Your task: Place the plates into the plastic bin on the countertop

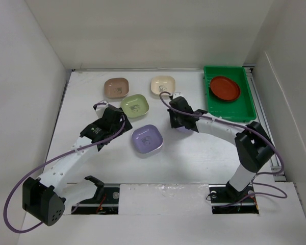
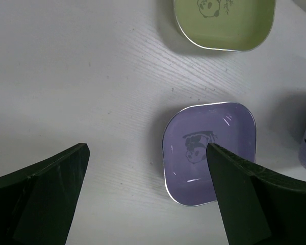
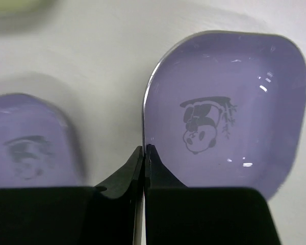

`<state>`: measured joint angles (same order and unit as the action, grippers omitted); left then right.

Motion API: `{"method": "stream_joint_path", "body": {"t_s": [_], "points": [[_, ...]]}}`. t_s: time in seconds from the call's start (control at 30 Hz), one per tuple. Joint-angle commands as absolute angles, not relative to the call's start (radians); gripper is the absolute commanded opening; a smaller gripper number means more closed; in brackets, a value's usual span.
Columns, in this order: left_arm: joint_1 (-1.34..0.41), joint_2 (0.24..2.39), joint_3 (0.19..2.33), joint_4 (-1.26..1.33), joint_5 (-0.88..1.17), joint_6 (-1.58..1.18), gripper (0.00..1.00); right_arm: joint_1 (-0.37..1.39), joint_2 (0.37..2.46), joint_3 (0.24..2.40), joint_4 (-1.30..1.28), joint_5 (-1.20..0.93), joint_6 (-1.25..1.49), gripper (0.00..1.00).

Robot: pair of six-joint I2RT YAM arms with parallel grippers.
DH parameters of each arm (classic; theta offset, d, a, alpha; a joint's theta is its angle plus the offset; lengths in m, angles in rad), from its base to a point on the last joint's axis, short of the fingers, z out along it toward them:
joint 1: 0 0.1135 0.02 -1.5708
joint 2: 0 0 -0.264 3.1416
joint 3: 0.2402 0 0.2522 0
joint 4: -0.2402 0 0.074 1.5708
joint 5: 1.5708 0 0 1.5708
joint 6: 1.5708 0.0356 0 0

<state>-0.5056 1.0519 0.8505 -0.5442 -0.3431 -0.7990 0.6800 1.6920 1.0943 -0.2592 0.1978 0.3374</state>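
Observation:
The green plastic bin [image 1: 247, 102] stands at the back right and holds a round red-brown plate [image 1: 225, 88]. The tan-pink [image 1: 116, 88], cream [image 1: 162, 85], light green [image 1: 134, 105] and one lavender plate [image 1: 147, 138] lie on the white countertop [image 1: 194, 158]. My right gripper [image 1: 178, 118] is shut on the rim of a second lavender plate [image 3: 224, 112], its fingertips [image 3: 144, 149] pinching the left edge. From above that plate is mostly hidden under the gripper. My left gripper [image 2: 147, 148] is open and empty. It hovers over the countertop left of the lying lavender plate [image 2: 194, 168].
White walls enclose the countertop on the left, back and right. The light green plate [image 2: 224, 20] lies beyond my left gripper. The lying lavender plate shows blurred at the left of the right wrist view [image 3: 30, 138]. The right arm's forearm [image 1: 219, 127] spans the space between the plates and the bin.

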Motion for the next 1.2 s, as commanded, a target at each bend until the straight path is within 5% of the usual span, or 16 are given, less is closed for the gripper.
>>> {"method": "stream_joint_path", "body": {"t_s": [0.0, 0.4, 0.73, 1.03, 1.07, 1.13, 1.17], "points": [[-0.503, 1.040, 0.862, -0.552, -0.348, -0.795, 1.00, 0.704, 1.677, 1.193, -0.244, 0.117, 0.287, 0.00], [-0.503, 1.022, 0.853, -0.522, -0.330, -0.784, 1.00, 0.316, 1.741, 1.695, -0.488, 0.163, 0.091, 0.00], [-0.503, 1.031, 0.853, -0.512, -0.311, -0.766, 1.00, 0.112, 2.121, 2.103, -0.653, 0.154, 0.072, 0.00], [-0.503, 1.031, 0.844, -0.485, -0.281, -0.765, 1.00, 0.063, 2.233, 2.166, -0.664, 0.164, 0.072, 0.00], [-0.503, 1.031, 0.844, -0.485, -0.281, -0.765, 1.00, 0.063, 2.233, 2.178, -0.664, 0.164, 0.072, 0.03], [-0.503, 1.031, 0.844, -0.485, -0.281, -0.756, 1.00, 0.063, 2.252, 2.201, -0.681, 0.164, 0.081, 0.66], [-0.503, 1.031, 0.844, -0.485, -0.281, -0.756, 1.00, 0.063, 2.252, 2.201, -0.681, 0.176, 0.081, 0.81]]}}
